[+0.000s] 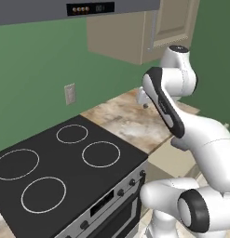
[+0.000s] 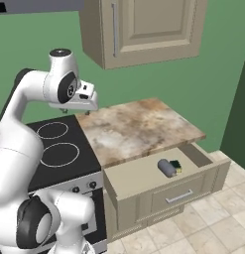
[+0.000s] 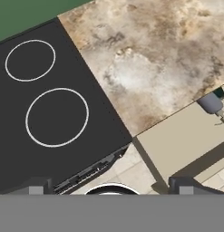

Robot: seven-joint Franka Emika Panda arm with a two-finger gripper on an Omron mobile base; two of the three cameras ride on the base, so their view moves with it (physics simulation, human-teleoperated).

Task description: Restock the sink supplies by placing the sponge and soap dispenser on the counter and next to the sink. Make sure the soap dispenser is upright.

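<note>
While the pincer (image 2: 84,101) hovers above the tabletop (image 2: 139,126), its jaws stand apart, empty. The dispenser (image 2: 166,168) lies in the open drawer (image 2: 136,176), sponge (image 2: 176,165) touching it at 2 o'clock.

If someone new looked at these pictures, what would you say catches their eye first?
Probably the open drawer under the counter, with the grey soap dispenser lying on its side and the sponge right beside it. Next, the black stovetop with its white rings, left of the counter. The gripper hangs above the seam between the two.

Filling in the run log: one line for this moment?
hand: open, above counter | soap dispenser, sponge: in open drawer
</note>
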